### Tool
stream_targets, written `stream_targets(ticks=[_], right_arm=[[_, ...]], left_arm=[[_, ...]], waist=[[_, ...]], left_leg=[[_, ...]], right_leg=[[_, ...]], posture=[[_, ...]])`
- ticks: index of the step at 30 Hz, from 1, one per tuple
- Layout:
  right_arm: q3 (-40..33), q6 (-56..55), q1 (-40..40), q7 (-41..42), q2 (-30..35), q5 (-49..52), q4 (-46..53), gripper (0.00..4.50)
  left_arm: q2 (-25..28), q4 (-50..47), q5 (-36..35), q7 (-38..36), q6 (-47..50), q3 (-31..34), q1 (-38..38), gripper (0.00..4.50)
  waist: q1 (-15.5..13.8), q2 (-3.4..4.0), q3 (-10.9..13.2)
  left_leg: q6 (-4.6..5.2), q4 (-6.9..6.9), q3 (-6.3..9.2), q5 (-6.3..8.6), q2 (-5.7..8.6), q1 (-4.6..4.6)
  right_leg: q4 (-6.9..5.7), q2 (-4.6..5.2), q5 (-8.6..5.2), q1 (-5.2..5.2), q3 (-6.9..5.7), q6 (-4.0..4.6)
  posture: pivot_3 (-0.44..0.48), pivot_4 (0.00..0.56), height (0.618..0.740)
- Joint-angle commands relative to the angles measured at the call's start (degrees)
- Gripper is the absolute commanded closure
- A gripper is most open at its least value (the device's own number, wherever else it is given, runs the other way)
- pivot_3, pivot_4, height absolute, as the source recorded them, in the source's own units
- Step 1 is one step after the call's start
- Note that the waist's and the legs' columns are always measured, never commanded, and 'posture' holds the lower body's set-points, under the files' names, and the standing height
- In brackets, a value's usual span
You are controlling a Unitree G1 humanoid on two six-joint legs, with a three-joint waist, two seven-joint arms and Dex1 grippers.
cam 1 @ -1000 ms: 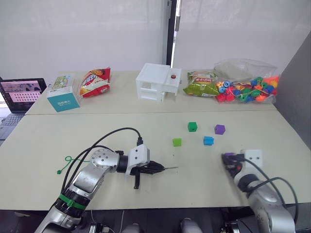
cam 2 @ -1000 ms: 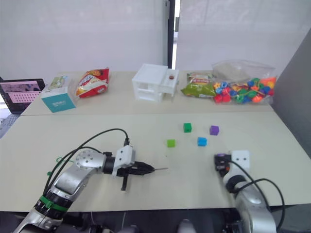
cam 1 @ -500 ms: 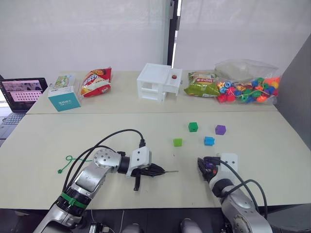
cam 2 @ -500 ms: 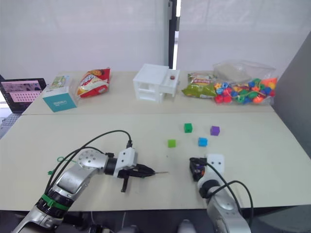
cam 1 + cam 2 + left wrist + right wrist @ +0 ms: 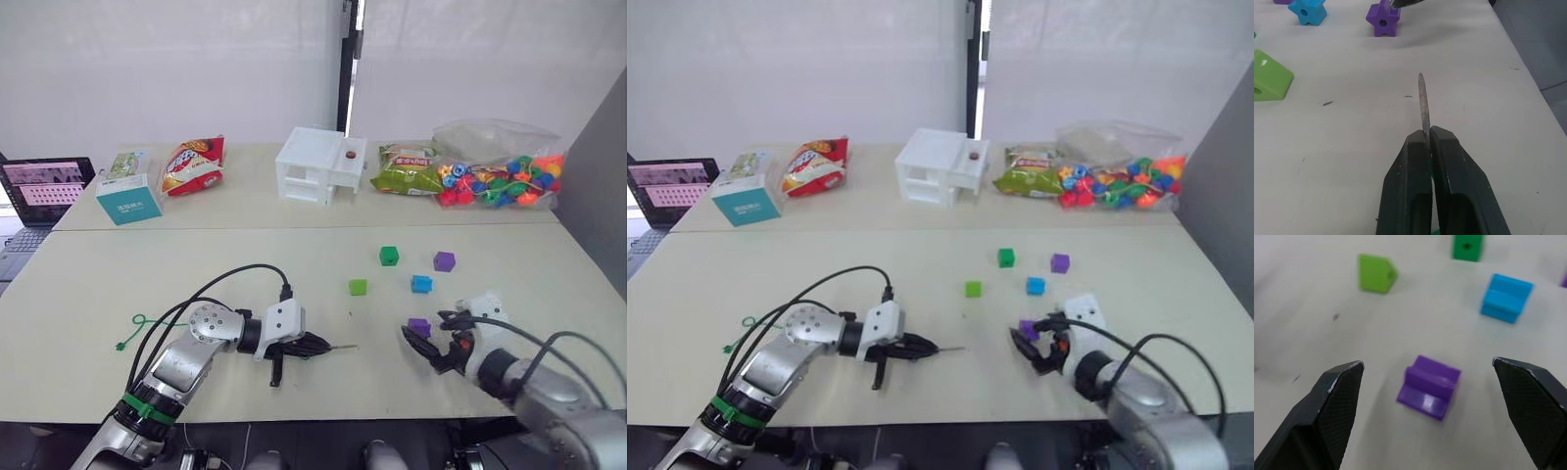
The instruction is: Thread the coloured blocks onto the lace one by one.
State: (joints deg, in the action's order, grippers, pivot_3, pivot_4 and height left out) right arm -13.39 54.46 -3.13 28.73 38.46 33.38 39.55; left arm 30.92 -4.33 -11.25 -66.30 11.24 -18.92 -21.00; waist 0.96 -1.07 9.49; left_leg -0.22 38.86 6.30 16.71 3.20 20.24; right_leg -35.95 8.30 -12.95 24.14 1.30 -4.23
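My left gripper [image 5: 318,345] hovers above the table, shut on the lace just behind its grey tip [image 5: 1422,103], which points toward the blocks. The green lace [image 5: 137,325] trails off in a loop to the left. My right gripper [image 5: 1427,363] stands open, and a purple block [image 5: 1430,387] lies on the table between its fingers, touching neither. Farther back lie a light green block [image 5: 358,287], a blue block [image 5: 421,284], a dark green block [image 5: 389,256] and another purple block [image 5: 444,260].
Along the far table stand a bag of mixed beads [image 5: 500,181], a white box [image 5: 318,166], two snack bags [image 5: 191,164] [image 5: 404,168], a tissue box [image 5: 127,201] and a laptop [image 5: 39,191]. Black cables [image 5: 225,279] arch over my left arm.
My right gripper carried the purple block leftward toward the lace tip, then opened; the block now lies free on the table. The left gripper kept its hold and place.
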Motion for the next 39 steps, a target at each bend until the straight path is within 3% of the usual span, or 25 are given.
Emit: stream_targets(ticks=[1,6,10,18,27,31,37,39], right_arm=[[-0.6,-2.0,5.1,10.7,8.7,2.9,-1.0,0.05],[9.0,-12.4,10.0,26.0,24.5,-5.4,-6.0,0.05],[18.0,-24.3,17.4,32.3,29.6,-15.6,-15.5,0.05],[28.8,-40.5,29.2,41.9,24.6,-26.7,-30.9,0.05],[31.9,-42.5,34.6,44.7,19.0,-32.3,-39.1,0.05],[33.2,-39.9,35.1,46.7,18.6,-34.2,-39.5,1.22],[30.8,-33.6,32.4,47.5,17.8,-30.4,-31.1,3.18],[30.2,-30.8,31.7,47.2,17.6,-29.3,-28.1,3.19]], left_arm=[[-0.6,-2.7,-0.5,0.6,-0.1,0.3,-0.6,4.50],[-1.4,-2.7,-0.2,1.2,0.1,0.3,-1.3,4.50],[-1.5,-3.9,-0.4,1.9,1.2,0.4,-1.4,4.50],[-2.8,-5.6,-0.4,3.4,2.9,0.1,-1.7,4.50],[-3.3,-6.3,-0.1,5.0,4.0,-0.3,-1.3,4.50],[-3.6,-6.2,0.3,5.4,3.8,-0.7,-1.3,4.50],[-4.7,-5.4,1.0,6.5,3.9,-1.5,-2.2,4.50],[-4.6,-5.4,1.9,6.5,3.8,-2.1,-2.4,4.50]], waist=[[0.0,-0.05,0.0],[-0.3,-0.07,0.0],[-0.2,-0.18,0.1],[-0.1,-0.19,0.1],[-0.2,-0.19,0.1],[-0.2,-0.19,0.1],[-0.3,-0.19,0.1],[-0.2,-0.19,0.1]], left_leg=[[0.00,-0.01,-0.03,0.00,0.00,0.00],[0.01,0.01,0.02,0.00,-0.04,0.06],[0.02,0.07,-0.03,0.01,0.01,0.11],[-0.02,0.04,-0.04,-0.01,-0.01,0.14],[-0.03,0.03,-0.02,-0.01,-0.01,0.15],[-0.04,0.04,-0.02,-0.02,0.00,0.16],[-0.04,0.04,-0.01,-0.01,-0.01,0.16],[-0.04,0.04,0.00,-0.01,-0.01,0.16]], right_leg=[[0.02,0.01,0.00,-0.02,0.01,0.00],[0.08,0.00,0.00,-0.08,-0.13,-0.01],[0.19,0.06,0.03,-0.07,-0.12,-0.07],[0.18,0.07,0.04,0.02,-0.12,-0.07],[0.16,0.07,0.04,0.06,-0.11,-0.05],[0.17,0.07,0.05,0.06,-0.11,-0.05],[0.15,0.07,0.05,0.07,-0.11,-0.05],[0.15,0.07,0.05,0.07,-0.11,-0.05]], posture=[[0.000,0.150,0.740],[0.000,0.150,0.740],[0.000,0.150,0.740],[0.000,0.150,0.740],[0.000,0.150,0.740],[0.000,0.150,0.740],[0.000,0.150,0.740],[0.000,0.150,0.740]])
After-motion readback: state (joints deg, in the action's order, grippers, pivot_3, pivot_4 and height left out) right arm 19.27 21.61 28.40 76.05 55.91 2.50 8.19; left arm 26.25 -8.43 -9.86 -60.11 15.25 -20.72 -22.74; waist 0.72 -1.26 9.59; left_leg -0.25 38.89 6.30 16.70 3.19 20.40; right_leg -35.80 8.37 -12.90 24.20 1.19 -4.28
